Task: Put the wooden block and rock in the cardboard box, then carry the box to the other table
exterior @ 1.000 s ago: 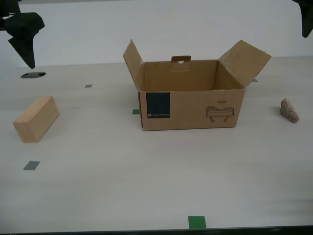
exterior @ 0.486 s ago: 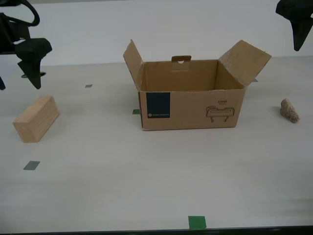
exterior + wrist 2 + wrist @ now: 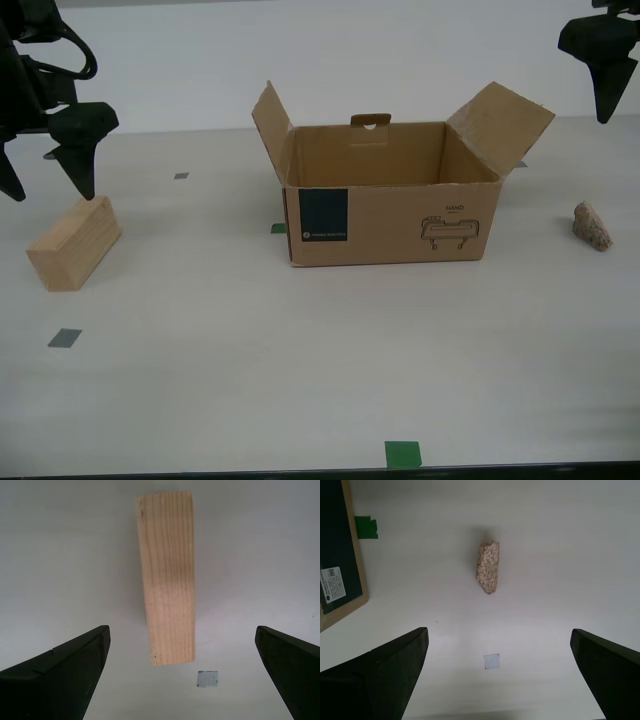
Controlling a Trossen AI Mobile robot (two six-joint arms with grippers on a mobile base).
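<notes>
my second end effector wide open, empty, above wooden block at exterior view's left. my first end effector wide open, empty, above rock at exterior view's right. cardboard box between them on table, flaps open.

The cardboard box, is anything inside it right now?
The cardboard box stands open and only bare inner walls show. Its floor is hidden behind the front wall. The wooden block and the rock lie outside on the table.
</notes>
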